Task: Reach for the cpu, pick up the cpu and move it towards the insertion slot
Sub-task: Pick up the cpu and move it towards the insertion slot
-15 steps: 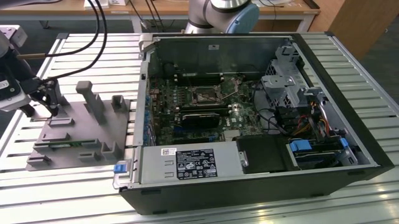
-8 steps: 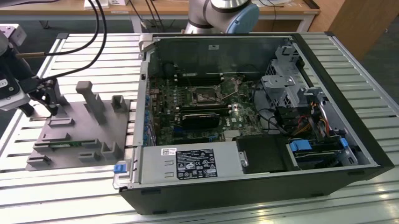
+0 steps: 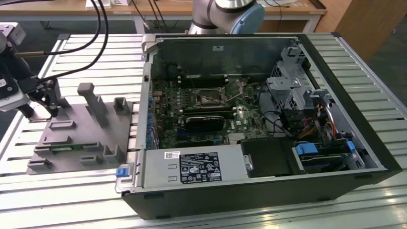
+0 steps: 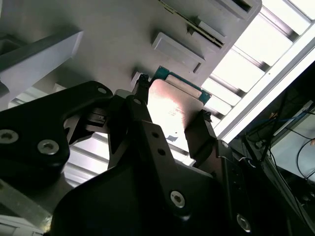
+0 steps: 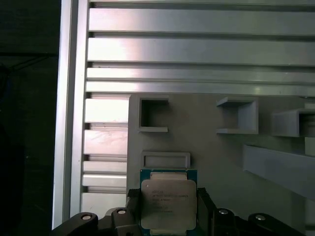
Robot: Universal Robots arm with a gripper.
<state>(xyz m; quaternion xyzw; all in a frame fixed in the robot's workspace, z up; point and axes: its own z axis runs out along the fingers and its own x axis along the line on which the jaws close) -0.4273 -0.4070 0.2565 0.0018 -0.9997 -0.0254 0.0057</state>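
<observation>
The cpu (image 5: 167, 202) is a flat square chip with a silvery top and a green rim. It sits between my gripper's (image 5: 168, 210) two black fingers (image 5: 132, 206), which press on its opposite edges. The second wrist view shows the same grip, with the cpu (image 4: 172, 105) held by the gripper (image 4: 172, 118) close over the grey tray (image 4: 98, 29). In the exterior view the gripper (image 3: 41, 110) hangs over the tray's (image 3: 70, 143) far corner at that view's left. The insertion slot (image 3: 207, 99) lies on the green board inside the open computer case, well off to that view's right. The chip is off the tray.
Grey posts (image 3: 94, 102) and blocks stand on the tray beside the gripper. The grey case wall (image 3: 147, 95) rises between tray and board. Cables (image 3: 95, 28) run to the arm. A drive cage (image 3: 289, 86) and power supply (image 3: 190, 167) crowd the case. The slatted metal table (image 5: 197, 49) lies beneath.
</observation>
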